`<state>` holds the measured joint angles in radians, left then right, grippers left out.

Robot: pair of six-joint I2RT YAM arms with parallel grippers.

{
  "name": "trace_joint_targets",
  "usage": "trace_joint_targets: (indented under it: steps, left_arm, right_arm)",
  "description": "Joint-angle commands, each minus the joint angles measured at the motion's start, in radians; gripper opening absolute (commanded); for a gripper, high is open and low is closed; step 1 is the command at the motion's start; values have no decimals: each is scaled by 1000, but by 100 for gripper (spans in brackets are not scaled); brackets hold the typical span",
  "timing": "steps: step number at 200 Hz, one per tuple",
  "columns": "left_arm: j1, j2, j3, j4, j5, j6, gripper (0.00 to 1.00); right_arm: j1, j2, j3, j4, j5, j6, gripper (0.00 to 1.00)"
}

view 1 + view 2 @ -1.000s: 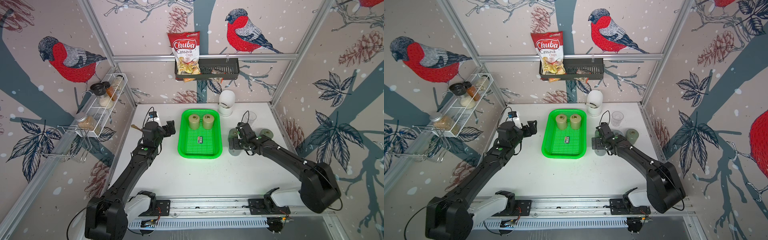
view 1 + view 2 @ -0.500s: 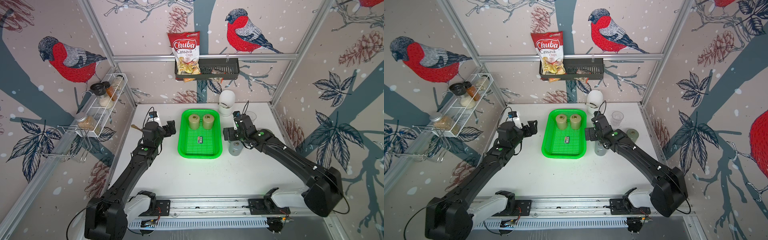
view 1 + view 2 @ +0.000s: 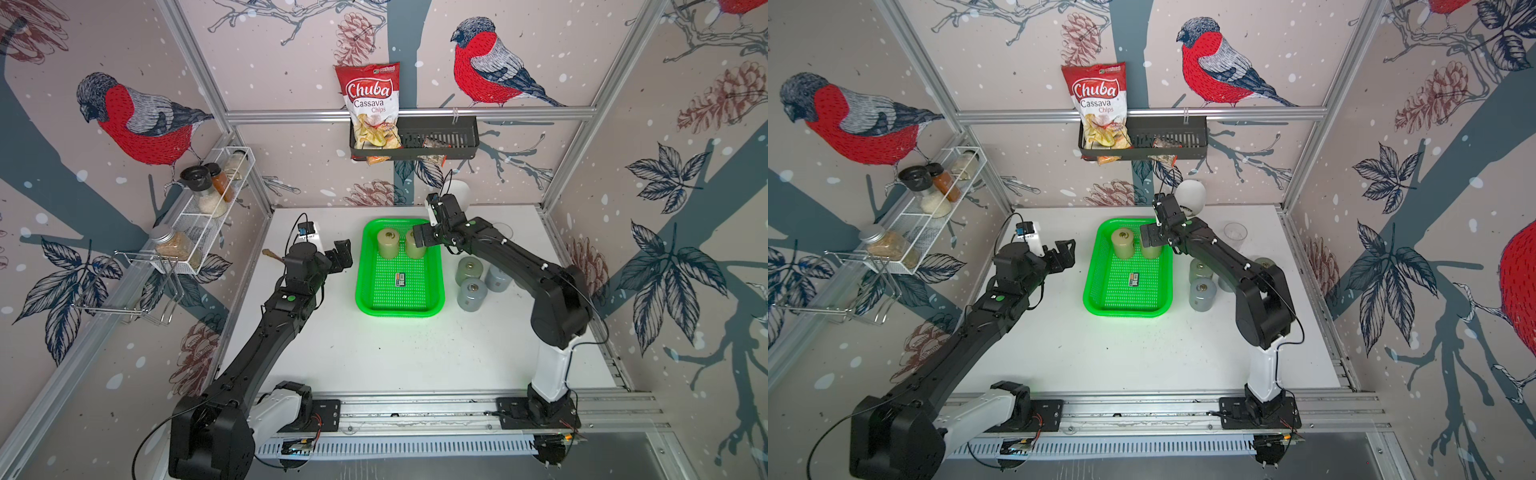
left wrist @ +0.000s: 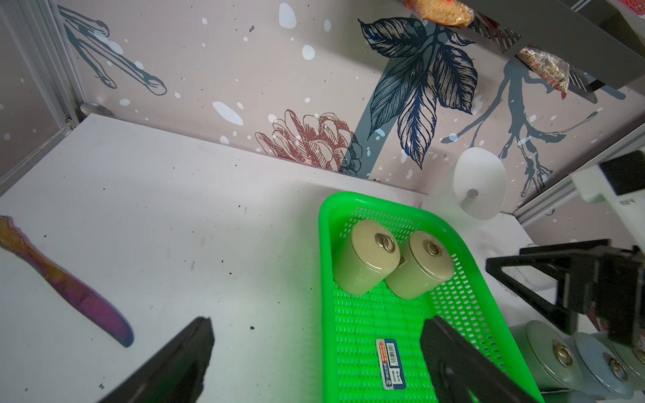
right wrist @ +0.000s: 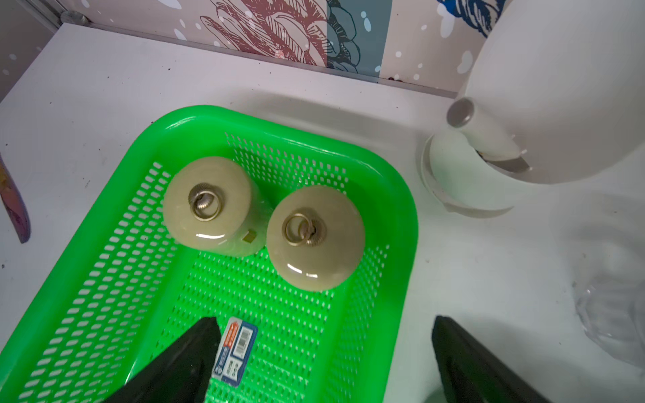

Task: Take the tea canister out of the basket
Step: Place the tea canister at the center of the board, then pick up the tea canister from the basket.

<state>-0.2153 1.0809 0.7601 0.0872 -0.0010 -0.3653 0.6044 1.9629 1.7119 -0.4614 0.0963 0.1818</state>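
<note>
The bright green basket (image 3: 362,266) (image 3: 1090,286) lies mid-table. Two olive tea canisters with ring-pull lids stand side by side at its far end (image 3: 388,245) (image 3: 412,252). The right wrist view shows them upright (image 5: 209,206) (image 5: 316,237), inside the basket rim (image 5: 401,209). My right gripper (image 3: 419,241) (image 5: 324,352) hovers open just above the right-hand canister and holds nothing. One finger is over the mesh, the other outside the rim. My left gripper (image 3: 340,258) (image 4: 314,352) is open and empty beside the basket's left rim.
Two blue-grey and two green canisters (image 3: 468,270) (image 3: 471,294) (image 3: 498,277) stand on the table right of the basket. A white dispenser (image 3: 459,193) and a clear cup (image 3: 1234,232) are at the back right. A knife (image 4: 69,289) lies back left. A label (image 3: 400,279) lies on the mesh.
My right gripper has left a grey canister standing on the table and swung back and left to above the basket's far right corner. The left arm has not moved.
</note>
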Motion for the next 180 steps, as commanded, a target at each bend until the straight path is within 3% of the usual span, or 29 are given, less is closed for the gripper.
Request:
trace_joint_targets:
  steps: [1,66,180]
  left_arm:
    - [-4,2,8,16,12,2,97]
    - [-9,-4,-10,25,6,0,97]
    - [-9,5,-9,21,-3,8,97]
  right_arm:
    - [-6,94,99,-64,-48,-29,100]
    - [-25,268,271,-124,-85,-34,100]
    - [-25,409,389,-195,-61,-48,100]
